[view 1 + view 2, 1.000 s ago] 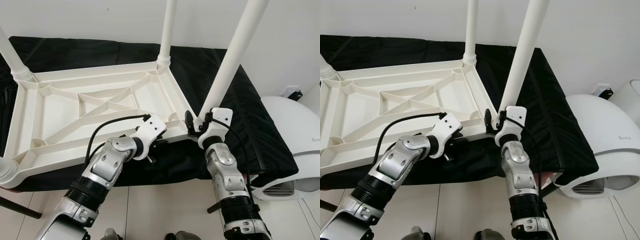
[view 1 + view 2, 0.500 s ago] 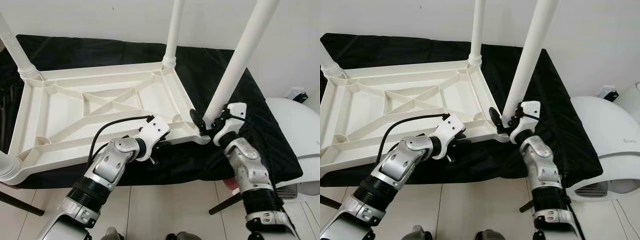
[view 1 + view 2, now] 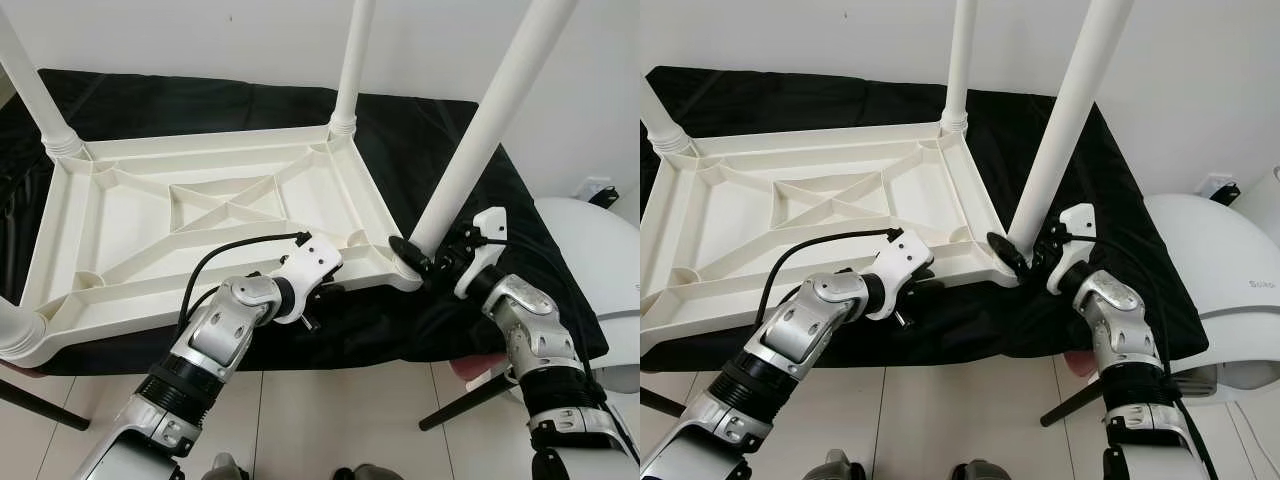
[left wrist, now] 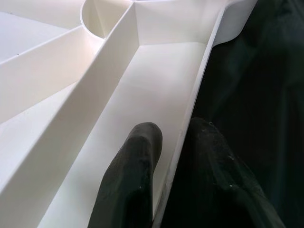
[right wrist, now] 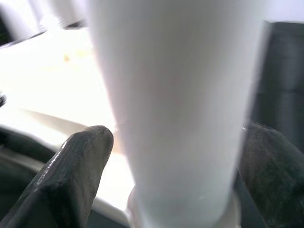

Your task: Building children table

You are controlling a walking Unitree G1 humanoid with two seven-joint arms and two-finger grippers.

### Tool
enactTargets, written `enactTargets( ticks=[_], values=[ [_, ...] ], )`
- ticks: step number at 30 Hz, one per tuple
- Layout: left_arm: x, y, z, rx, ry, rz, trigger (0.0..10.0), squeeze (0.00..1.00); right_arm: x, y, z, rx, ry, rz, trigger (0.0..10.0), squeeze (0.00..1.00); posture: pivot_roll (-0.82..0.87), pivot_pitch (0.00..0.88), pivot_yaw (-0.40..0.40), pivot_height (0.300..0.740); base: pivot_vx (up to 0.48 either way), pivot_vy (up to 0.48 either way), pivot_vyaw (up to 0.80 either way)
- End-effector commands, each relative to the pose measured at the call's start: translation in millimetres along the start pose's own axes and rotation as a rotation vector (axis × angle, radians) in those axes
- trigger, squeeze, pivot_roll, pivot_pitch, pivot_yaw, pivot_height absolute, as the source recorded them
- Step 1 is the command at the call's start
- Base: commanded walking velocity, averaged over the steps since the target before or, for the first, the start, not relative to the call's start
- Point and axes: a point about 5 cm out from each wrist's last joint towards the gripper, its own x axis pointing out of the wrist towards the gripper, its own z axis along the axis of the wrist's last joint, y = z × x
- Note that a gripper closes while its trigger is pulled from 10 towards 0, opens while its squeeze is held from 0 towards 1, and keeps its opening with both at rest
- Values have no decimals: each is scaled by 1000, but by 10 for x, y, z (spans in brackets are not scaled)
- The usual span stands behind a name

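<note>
Upside down before me lies the white plastic children's table, its ribbed underside facing up, resting on a surface draped in black cloth against a white wall. Three legs stand up from its corners: the far left leg, the far right leg and the near right leg. At the near left corner another rounded leg end shows at the edge of my sight.

My left gripper is at the near long edge of the table, toward its right end. In my left wrist view its fingers straddle the thin rim, one inside the white channel and one outside over the black cloth, closed tight on the rim with the wall pinched between them.

My right gripper is at the base of the near right leg, where the leg meets the table's corner socket. In my right wrist view the fingers sit one on each side of the thick white leg, closed about it near its collar; whether both press on it I cannot tell for sure.

To my right, beyond the cloth, stands a rounded white appliance, and the floor below is pale tile.
</note>
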Motion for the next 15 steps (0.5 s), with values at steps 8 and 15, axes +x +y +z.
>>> enactTargets(
  ticks=[8, 15],
  values=[
    [42, -99, -72, -15, 33, -71, 10000, 0, 14, -118, 52, -52, 18, 76, 10000, 0, -44, 51, -62, 740, 0, 0, 0],
    [44, -109, -67, -19, 31, -74, 10000, 0, 53, -191, 83, -61, 9, 82, 8314, 0, -41, 57, -61, 740, 0, 0, 0]
  ],
)
